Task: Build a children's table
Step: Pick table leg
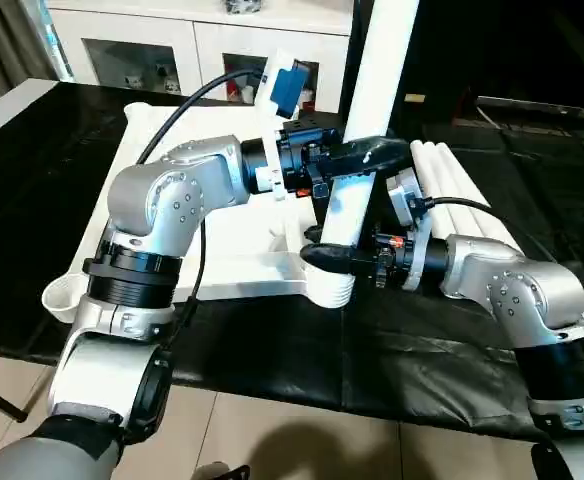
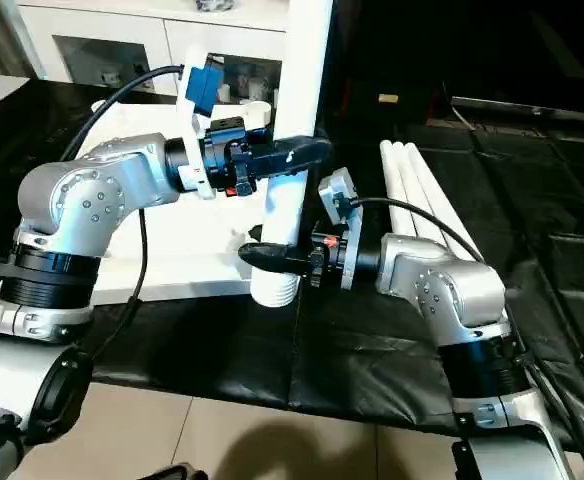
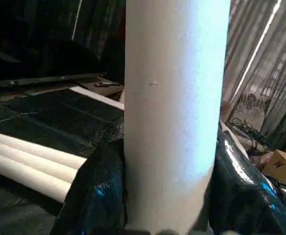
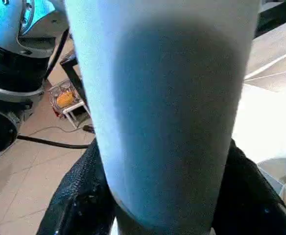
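Both grippers are clamped round one upright white table leg [image 1: 357,170] at frame centre, the left gripper [image 1: 357,155] higher and the right gripper [image 1: 334,257] near its lower end. The step looks like seating this leg; next it probably needs lowering into the corner socket of the upturned tabletop. Three spare legs [image 1: 467,195] lie at right on the black cloth [image 1: 422,350], a glass-door cabinet [image 1: 162,50] stands upper left, and nothing blocks the socket.

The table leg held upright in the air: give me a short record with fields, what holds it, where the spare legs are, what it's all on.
upright leg: held in the air by both grippers, its threaded end out of the socket
left gripper: jaws around the leg, higher up
right gripper: jaws around the leg, near its lower end
spare legs: three, lying side by side to the robot's right of the top
surface: black sheet
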Controlling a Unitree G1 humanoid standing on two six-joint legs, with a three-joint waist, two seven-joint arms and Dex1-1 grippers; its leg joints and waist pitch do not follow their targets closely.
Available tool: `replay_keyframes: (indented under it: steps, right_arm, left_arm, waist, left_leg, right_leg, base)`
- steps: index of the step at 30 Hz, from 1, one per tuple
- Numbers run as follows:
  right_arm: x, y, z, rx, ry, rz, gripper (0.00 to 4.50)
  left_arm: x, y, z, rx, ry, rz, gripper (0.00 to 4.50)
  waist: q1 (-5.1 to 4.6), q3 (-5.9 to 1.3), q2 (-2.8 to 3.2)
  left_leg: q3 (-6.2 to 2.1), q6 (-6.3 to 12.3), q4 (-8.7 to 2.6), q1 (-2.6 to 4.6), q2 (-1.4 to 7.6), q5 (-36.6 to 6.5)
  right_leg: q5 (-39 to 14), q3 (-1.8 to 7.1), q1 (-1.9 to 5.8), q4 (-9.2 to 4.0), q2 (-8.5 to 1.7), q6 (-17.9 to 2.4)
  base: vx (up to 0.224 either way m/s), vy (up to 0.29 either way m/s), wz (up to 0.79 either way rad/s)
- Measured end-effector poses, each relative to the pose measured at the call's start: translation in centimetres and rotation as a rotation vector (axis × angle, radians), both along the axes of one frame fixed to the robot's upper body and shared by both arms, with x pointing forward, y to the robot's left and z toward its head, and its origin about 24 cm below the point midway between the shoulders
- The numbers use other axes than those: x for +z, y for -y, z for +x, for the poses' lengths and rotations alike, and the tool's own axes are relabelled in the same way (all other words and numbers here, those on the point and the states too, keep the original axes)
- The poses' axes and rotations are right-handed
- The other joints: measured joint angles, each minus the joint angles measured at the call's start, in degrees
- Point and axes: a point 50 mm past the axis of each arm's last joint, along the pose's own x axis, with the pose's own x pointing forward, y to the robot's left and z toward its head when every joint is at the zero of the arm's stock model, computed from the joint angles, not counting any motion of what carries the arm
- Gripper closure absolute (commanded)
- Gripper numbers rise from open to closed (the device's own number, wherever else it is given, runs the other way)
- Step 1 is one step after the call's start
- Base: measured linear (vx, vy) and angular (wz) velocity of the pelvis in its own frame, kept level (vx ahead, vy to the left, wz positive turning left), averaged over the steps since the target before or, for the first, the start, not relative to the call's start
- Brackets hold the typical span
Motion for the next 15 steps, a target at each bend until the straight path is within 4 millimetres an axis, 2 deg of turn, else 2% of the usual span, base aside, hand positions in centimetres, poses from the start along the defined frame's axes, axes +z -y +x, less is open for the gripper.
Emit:
replay_keyframes:
  steps: [1,2,8,9,15]
  right_arm:
    - [0.00,-0.09,0.00,0.001,0.000,0.004,2.46]
    - [0.01,-0.15,0.00,0.001,0.001,0.007,2.50]
    - [0.01,-0.68,0.05,-0.008,0.004,0.026,2.52]
    - [-0.05,-0.73,0.08,-0.013,0.001,0.026,2.53]
    - [-0.17,-0.52,0.56,-0.081,-0.004,0.038,2.54]
  left_arm:
    - [0.01,0.18,-0.03,-0.001,-0.015,-0.007,2.68]
    - [0.05,0.13,-0.01,0.003,-0.023,-0.009,2.12]
    - [0.16,0.82,-0.22,-0.014,-0.062,-0.054,1.70]
    - [0.21,0.88,-0.23,-0.009,-0.061,-0.057,1.51]
    - [0.82,0.64,0.04,0.038,-0.031,-0.090,1.27]
  waist:
    - [-0.02,0.00,0.00]
    - [-0.02,0.00,0.00]
    - [0.04,0.00,0.00]
    - [0.06,0.00,0.00]
    - [0.05,-0.01,0.02]
  left_leg:
    - [0.00,0.00,0.00,0.00,0.00,0.00]
    - [0.00,0.00,0.00,0.01,0.00,0.00]
    - [-0.01,0.00,0.03,0.00,0.00,0.00]
    - [-0.01,0.00,0.03,0.00,0.00,0.00]
    - [-0.02,-0.01,0.03,0.00,0.00,0.00]
  right_leg:
    - [0.00,0.00,0.00,0.01,0.00,0.00]
    - [0.00,0.00,0.00,0.01,0.00,0.00]
    - [0.00,0.00,0.00,0.01,0.00,0.00]
    - [0.00,0.00,0.00,0.02,0.00,0.00]
    - [0.01,0.00,0.00,0.02,0.00,-0.01]
  base:
    - [0.000,0.000,0.00]
    - [0.000,0.000,0.00]
    - [0.000,0.000,0.00]
    - [0.000,0.000,0.00]
    - [0.000,0.000,0.00]
